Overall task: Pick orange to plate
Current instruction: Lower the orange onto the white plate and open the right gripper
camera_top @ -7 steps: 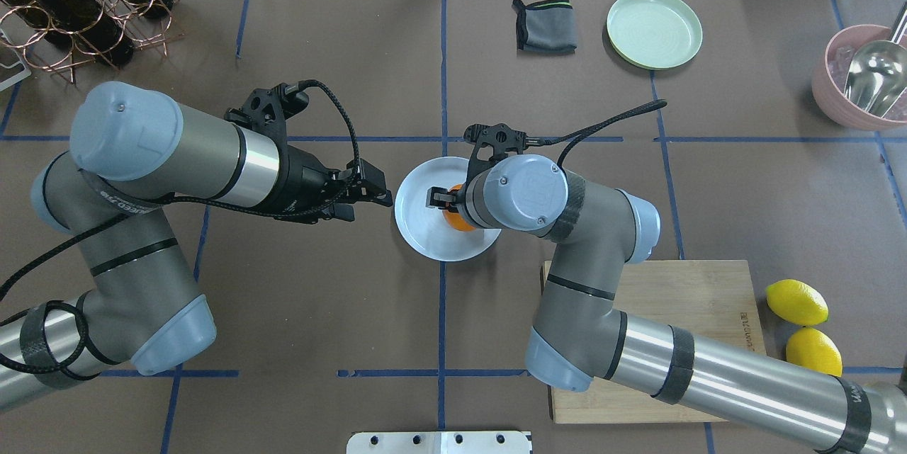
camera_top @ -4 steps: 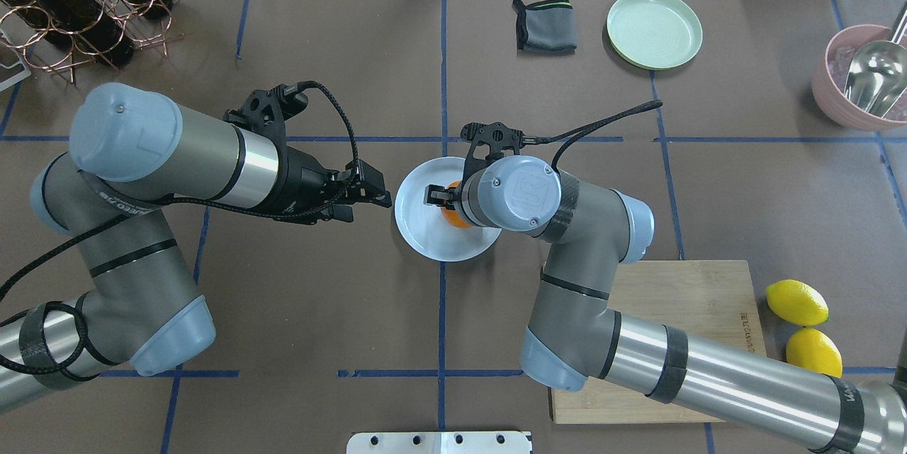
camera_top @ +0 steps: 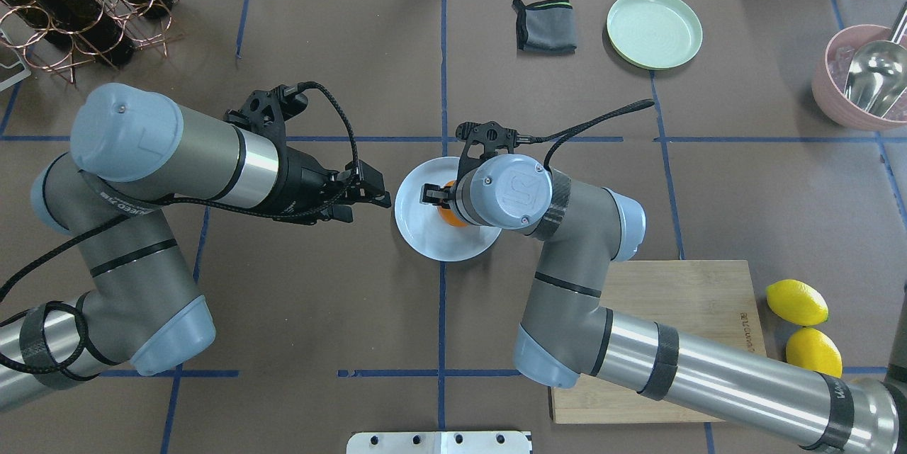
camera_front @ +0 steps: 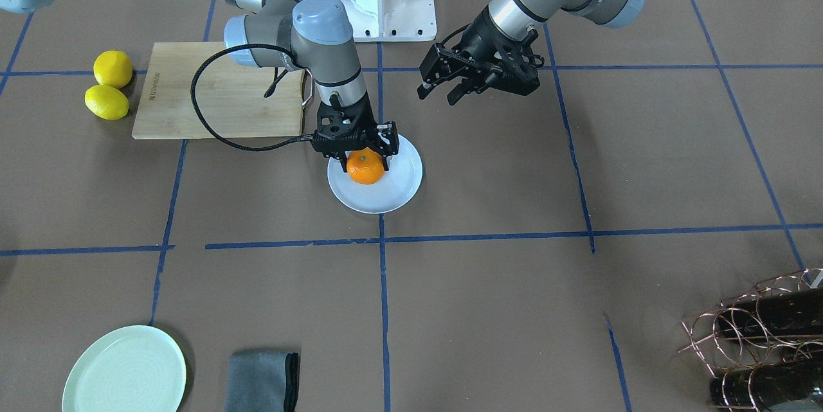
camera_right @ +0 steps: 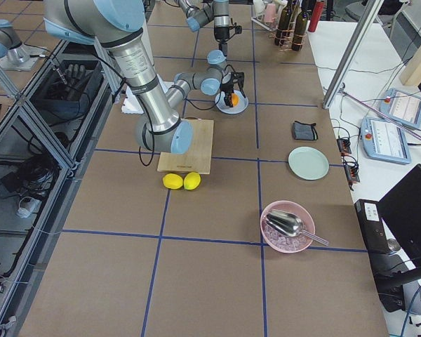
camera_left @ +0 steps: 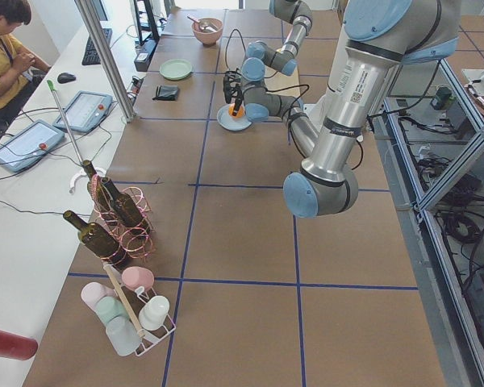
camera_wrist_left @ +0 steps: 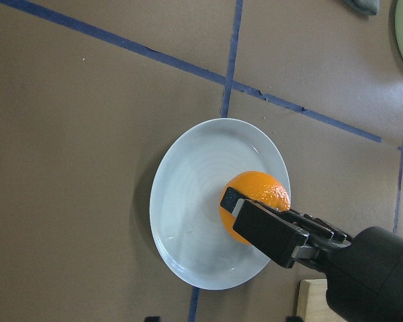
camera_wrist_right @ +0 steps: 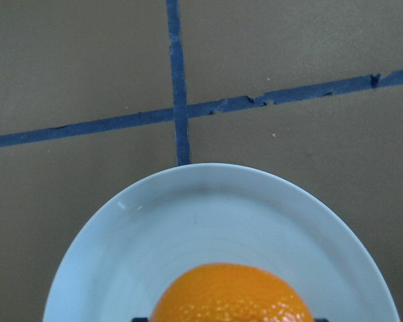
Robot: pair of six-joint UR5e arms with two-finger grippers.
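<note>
Settle the orange (camera_front: pixel 365 169), pinched in the right gripper (camera_front: pixel 364 156) over the plate's (camera_front: pixel 393 197) eleven o'clock, fully down before parting the fingers; lift straight up. Leave the left gripper (camera_front: pixel 438 94), spread empty at one o'clock beyond, parked.

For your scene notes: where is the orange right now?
In the front-facing view, the orange is centre-frame over the white plate, held by the right gripper.

Site: robotics lab | Evidence: table (camera_left: pixel 242 242) papered brown, gridded with blue tape (camera_front: pixel 379 309); aluminium post (camera_left: pixel 105 60); operator (camera_left: pixel 4 48) at side bench with control tablets (camera_left: pixel 24 143); cable bundles (camera_left: pixel 460 189) alongside.
</note>
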